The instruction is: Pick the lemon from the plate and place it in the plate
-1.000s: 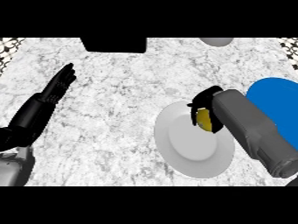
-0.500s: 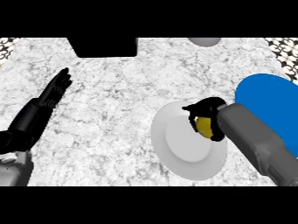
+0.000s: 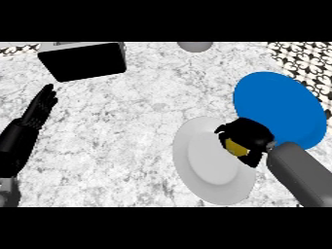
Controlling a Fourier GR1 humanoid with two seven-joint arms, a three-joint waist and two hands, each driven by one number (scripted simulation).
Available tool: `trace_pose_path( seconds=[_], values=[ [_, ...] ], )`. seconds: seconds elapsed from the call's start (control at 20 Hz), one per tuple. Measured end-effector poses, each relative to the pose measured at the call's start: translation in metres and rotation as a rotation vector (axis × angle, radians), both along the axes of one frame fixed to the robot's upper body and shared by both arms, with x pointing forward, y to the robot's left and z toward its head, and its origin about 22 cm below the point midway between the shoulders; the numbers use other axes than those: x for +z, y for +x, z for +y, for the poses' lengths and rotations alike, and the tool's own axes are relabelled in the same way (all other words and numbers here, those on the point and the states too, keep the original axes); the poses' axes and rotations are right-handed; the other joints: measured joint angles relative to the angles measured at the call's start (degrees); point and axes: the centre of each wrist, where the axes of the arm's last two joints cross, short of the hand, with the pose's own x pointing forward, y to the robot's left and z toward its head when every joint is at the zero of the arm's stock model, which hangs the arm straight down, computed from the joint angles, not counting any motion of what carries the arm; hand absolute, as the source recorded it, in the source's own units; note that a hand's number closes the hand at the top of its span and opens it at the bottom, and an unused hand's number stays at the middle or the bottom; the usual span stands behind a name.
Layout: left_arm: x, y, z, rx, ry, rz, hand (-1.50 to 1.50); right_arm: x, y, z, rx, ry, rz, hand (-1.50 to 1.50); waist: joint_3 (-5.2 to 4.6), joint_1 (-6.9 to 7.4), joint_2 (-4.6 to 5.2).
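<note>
Lemon (image 3: pixel 234 146): a small yellow patch, mostly hidden inside the curled black fingers of the right hand (image 3: pixel 246 138), which holds it over the right edge of the white plate (image 3: pixel 208 168), next to the blue plate (image 3: pixel 280 107). Its shape is hard to make out. Left hand (image 3: pixel 39 107): fingers straight, holding nothing, resting at the left over the marble counter (image 3: pixel 132 126). A black box (image 3: pixel 82 61) sits at the top edge.
</note>
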Motion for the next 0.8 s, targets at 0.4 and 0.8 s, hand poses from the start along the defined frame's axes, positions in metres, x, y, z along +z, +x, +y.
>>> trace_pose_path(
  seconds=[0.4, 0.8],
  values=[
    [-0.001, -0.012, 0.014, 0.052, 0.008, -0.003, 0.00, 0.012, -0.054, -0.070, -0.015, 0.186, -0.213, 1.50, -0.19, -2.34, 0.66],
    [0.004, -0.020, 0.016, 0.043, 0.010, -0.026, 0.00, 0.051, -0.112, -0.133, -0.130, 0.329, -0.383, 1.50, -0.26, -1.14, 1.85]
  ],
)
